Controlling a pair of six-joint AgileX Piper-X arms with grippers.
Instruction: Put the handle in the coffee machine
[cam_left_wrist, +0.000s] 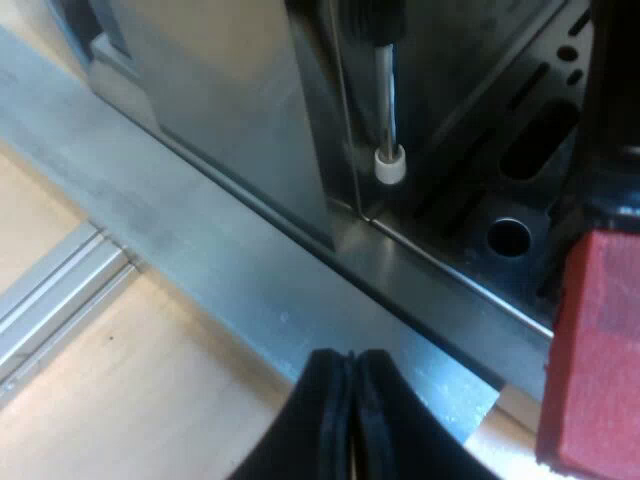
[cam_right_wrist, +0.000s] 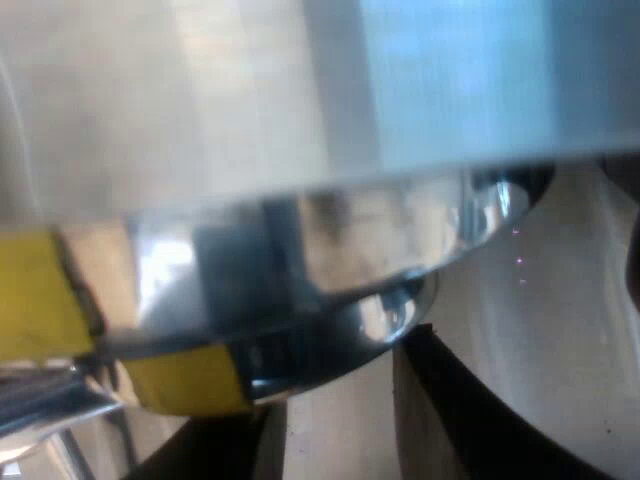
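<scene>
Left gripper (cam_left_wrist: 350, 358): black fingers (cam_left_wrist: 322, 405) pressed together, holding nothing. Dark handle with red end (cam_left_wrist: 592, 350) near them, not touching, at steel espresso machine (cam_left_wrist: 230, 130).

The left gripper (cam_left_wrist: 335, 420) hung over the table (cam_left_wrist: 150, 400) before the espresso machine (cam_left_wrist: 230, 120). Ahead, the steam wand (cam_left_wrist: 389, 150) stood over the drip tray's (cam_left_wrist: 520, 200) corner; the handle (cam_left_wrist: 595, 350) lay close beside. A shiny metal vessel (cam_right_wrist: 300, 250) stood just ahead of the right gripper (cam_right_wrist: 340, 400).

The machine (cam_left_wrist: 230, 110) is brushed metal with a dull sheen — its slotted tray (cam_left_wrist: 520, 170) is darker steel. The handle (cam_left_wrist: 595, 350) ends in matt red. The surface (cam_left_wrist: 130, 400) is pale, smooth wood. The left tool (cam_left_wrist: 350, 362) is black and faintly glossy. A mirror-bright curved rim (cam_right_wrist: 320, 260) carries matt yellow tape (cam_right_wrist: 40, 290).
</scene>
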